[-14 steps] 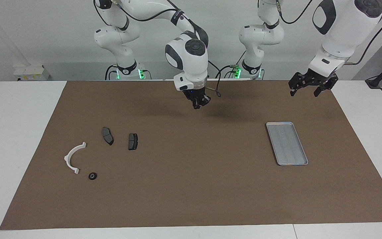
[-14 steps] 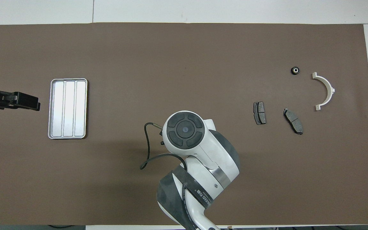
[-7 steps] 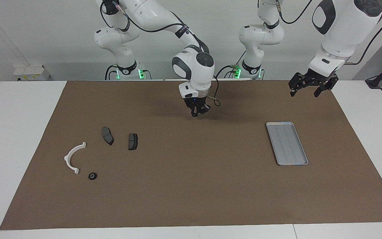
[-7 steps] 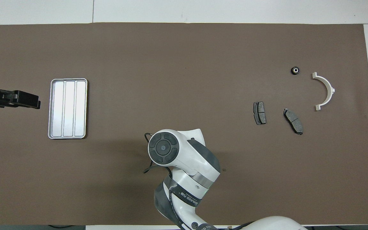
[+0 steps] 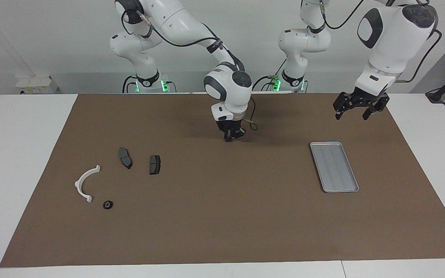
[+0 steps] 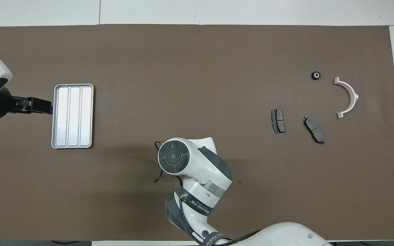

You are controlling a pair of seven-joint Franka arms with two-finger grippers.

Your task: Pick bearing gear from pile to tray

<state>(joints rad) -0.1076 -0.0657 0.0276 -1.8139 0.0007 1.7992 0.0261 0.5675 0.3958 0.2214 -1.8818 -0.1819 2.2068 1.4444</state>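
Toward left arm's end — tray (image 5: 334, 166) lengthwise robot-to-front | bearing gear (image 5: 107, 204) flat

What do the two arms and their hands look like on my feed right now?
Both arms are glossy white with rounded joints and dark grey caps and panels. The right arm carries a black band with white lettering, and a thin black cable loops beside the right hand. Both hands are black; the left hand has splayed linkage fingers. Green lights glow at both bases.

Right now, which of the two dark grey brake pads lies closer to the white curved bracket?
The tilted dark grey brake pad, beside the white curved plastic bracket; the straighter pad lies toward the table's middle.
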